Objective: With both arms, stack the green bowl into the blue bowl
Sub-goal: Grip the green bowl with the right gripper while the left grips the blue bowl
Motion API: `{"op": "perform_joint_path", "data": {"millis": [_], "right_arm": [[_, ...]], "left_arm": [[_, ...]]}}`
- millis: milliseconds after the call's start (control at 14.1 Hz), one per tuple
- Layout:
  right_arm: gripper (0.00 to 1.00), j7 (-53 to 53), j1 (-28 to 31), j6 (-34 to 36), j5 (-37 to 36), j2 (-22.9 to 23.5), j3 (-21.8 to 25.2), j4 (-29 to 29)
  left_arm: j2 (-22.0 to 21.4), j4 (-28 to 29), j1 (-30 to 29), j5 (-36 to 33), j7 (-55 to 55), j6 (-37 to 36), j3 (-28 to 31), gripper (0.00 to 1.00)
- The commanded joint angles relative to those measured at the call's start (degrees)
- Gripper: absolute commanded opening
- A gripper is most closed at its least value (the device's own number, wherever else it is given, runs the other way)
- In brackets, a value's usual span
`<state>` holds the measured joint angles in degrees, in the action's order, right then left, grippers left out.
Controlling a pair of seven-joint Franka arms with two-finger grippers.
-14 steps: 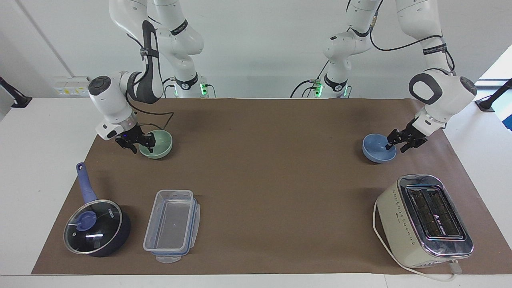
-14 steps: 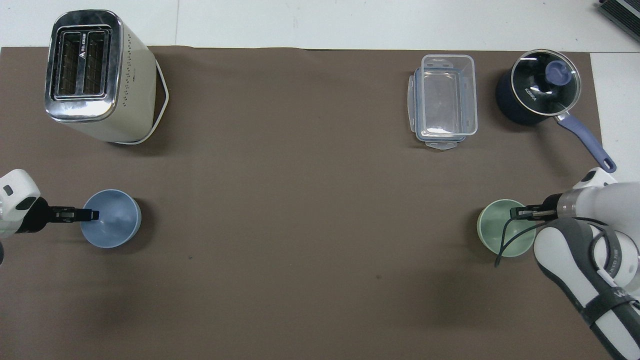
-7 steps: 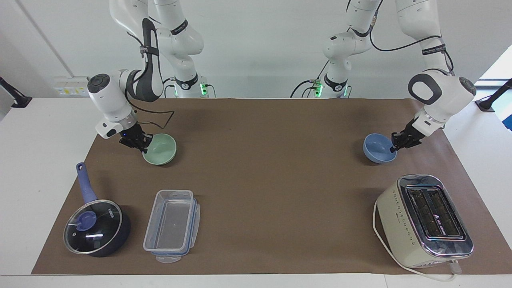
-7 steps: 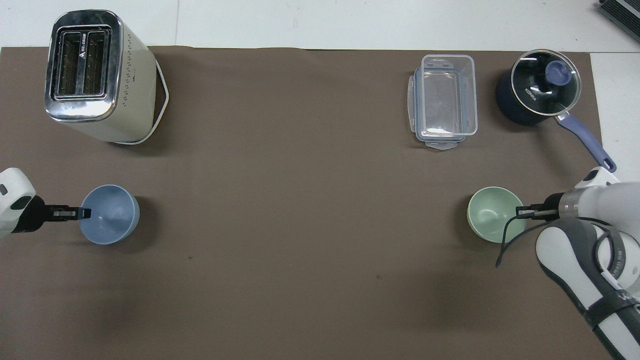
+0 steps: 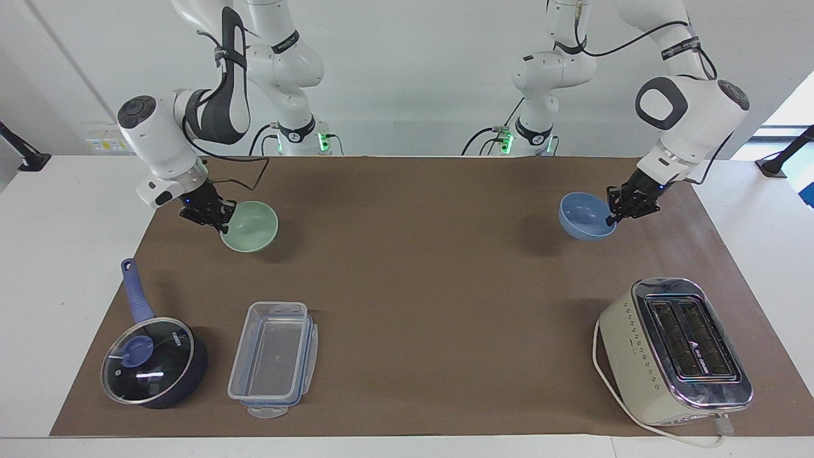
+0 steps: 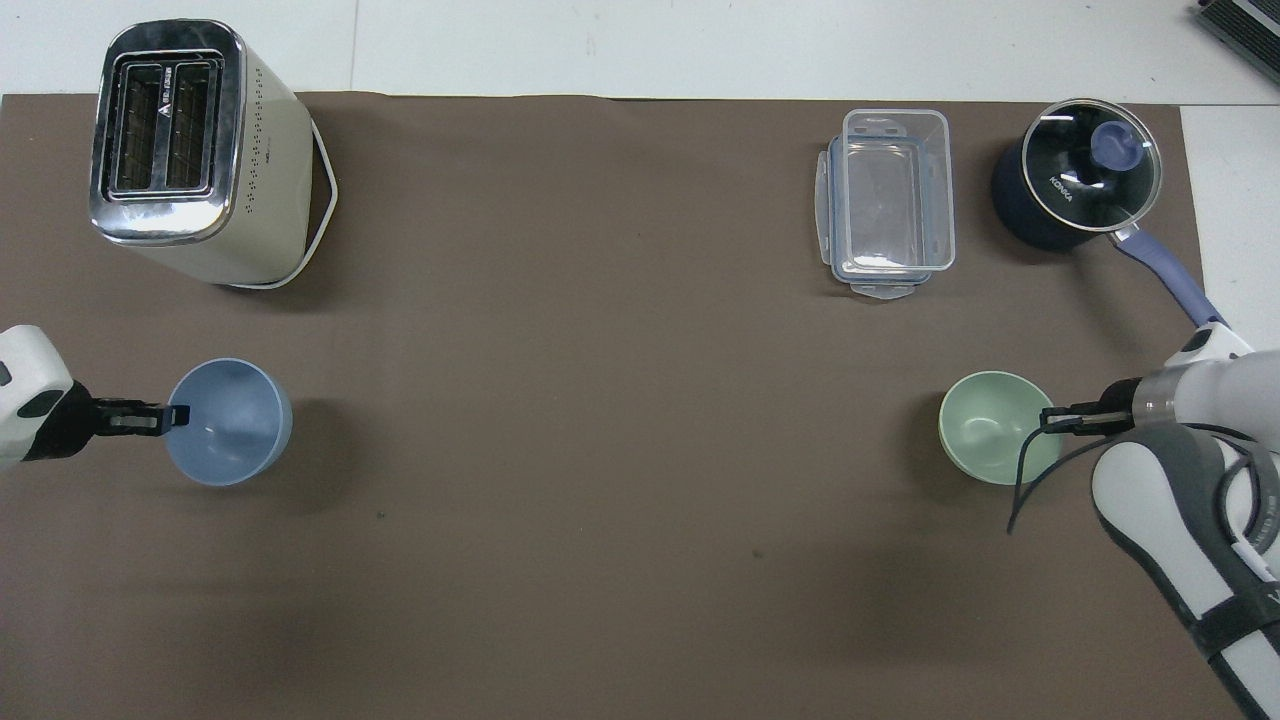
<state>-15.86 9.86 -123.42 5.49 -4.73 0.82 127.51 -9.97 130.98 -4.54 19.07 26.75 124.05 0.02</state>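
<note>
Brown matting [image 5: 413, 286] covers the work table; both task bowls are gripped and off its surface, and they are not yet stacked.

Progress, nearest the robots first:
1. Right gripper [image 5: 222, 219] is clamped on the rim of the green bowl [image 5: 251, 226], at the rim's edge toward the right arm's end of the table. The bowl hangs just above the mat with its shadow below it, mouth up and slightly tilted.
2. Left gripper [image 5: 615, 213] is clamped on the rim of the blue bowl [image 5: 585, 216], at the edge toward the left arm's end. This bowl is also raised above its shadow, tilted a little.
3. The bowls are well apart, one at each end of the table. Judged remaining: bring the two together over the middle, lower the green bowl into the blue one, release.

Farther from the robots, all resting on the mat:
- a cream toaster [image 5: 674, 350] at the left arm's end;
- a clear plastic container [image 5: 273, 359] and, beside it, a dark-blue saucepan [image 5: 152, 362] with glass lid, at the right arm's end.

Count:
- arms: two
- grippers: two
- bowls: two (one green, one blue)
- toaster: one
- container: one
- saucepan: one
</note>
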Motion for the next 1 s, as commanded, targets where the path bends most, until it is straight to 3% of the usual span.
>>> {"op": "perform_joint_path", "data": {"millis": [0, 356, 640, 925], "right_arm": [[0.00, -1.54, -0.36, 7.12, 1.71, -2.21, -0.38, -4.88], [0.00, -0.75, -0.45, 16.28, 1.71, -2.74, -1.25, -12.28], [0.00, 7.05, -0.54, 14.27, 1.71, -2.57, -6.69, -12.28], [0.00, 13.39, -0.63, 13.65, 1.71, -1.69, -12.06, -11.93]], "left_arm": [[-1.54, 1.56, 8.63, -5.31, -13.32, 0.31, -0.10, 0.00], [-0.23, 0.68, 24.90, -8.25, -38.39, 3.28, -0.28, 0.00], [8.02, -3.09, 34.49, -8.25, -50.28, 9.78, -0.28, 0.00], [13.74, -3.28, 41.35, -8.25, -56.71, 18.05, -0.28, 0.00]]}}
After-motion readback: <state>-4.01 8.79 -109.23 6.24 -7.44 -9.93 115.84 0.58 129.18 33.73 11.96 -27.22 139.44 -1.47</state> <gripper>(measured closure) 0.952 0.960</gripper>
